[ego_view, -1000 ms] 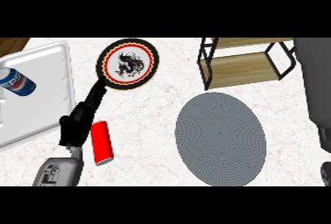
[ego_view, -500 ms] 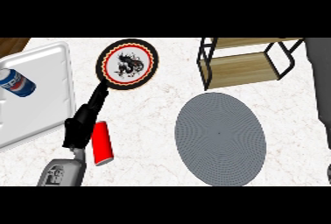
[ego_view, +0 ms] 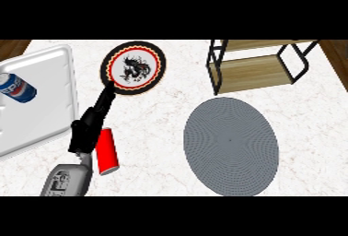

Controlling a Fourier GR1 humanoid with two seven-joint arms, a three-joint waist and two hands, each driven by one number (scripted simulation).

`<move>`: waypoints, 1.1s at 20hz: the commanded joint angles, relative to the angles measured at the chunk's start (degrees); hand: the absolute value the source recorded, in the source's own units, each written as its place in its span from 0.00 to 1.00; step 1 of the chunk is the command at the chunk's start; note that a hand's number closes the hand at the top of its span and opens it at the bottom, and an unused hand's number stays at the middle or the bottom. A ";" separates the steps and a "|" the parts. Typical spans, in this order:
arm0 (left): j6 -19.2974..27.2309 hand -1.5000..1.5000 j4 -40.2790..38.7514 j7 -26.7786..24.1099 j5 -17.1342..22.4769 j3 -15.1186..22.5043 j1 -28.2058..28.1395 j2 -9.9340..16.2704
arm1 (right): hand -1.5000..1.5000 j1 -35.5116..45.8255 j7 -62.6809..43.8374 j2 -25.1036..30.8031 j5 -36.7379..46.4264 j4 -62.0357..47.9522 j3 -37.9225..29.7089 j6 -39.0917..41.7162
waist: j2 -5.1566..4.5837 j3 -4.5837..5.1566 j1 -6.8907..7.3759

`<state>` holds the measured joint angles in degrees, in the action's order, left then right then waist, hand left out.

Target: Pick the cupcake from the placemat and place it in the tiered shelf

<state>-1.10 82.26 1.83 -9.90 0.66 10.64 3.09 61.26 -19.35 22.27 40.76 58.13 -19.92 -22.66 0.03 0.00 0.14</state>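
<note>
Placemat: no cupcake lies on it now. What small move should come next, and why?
Probably keep the left hand still: it lies closed beside the red can, far from the tiered shelf. No cupcake shows on the placemat, and the right hand is out of view.

Count on the desk: 1 tray, 1 blue can in it, 1 red can, 1 plate, 1 grey placemat, 1 tiered shelf. 1 hand in view, left side.
</note>
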 commanded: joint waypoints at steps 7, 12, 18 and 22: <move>-0.14 0.50 1.31 1.15 0.29 0.36 -1.30 -0.46 | 0.00 4.01 -7.40 4.03 -8.40 9.17 -8.77 -3.14 | 0.36 -0.01 -0.51; -0.03 0.50 1.07 0.94 0.34 -0.40 -0.28 0.07 | 0.00 -0.20 -15.94 9.34 -9.24 14.64 -11.22 0.46 | 0.35 0.02 -1.19; -2.02 0.50 2.50 0.97 2.11 -2.01 -1.29 2.14 | 0.00 -9.22 -22.20 20.17 -16.37 16.91 -17.64 15.87 | 0.43 -0.03 -1.31; -0.36 0.50 0.84 -2.16 0.79 -1.19 -3.55 0.74 | 0.00 -18.35 -22.00 25.11 -23.10 21.63 -23.87 24.82 | 0.38 -0.02 -1.73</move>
<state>-1.20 83.46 1.23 -9.40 -0.28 8.58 3.70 49.67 -39.75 43.04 22.14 75.84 -39.69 -5.05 0.46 -0.02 -1.59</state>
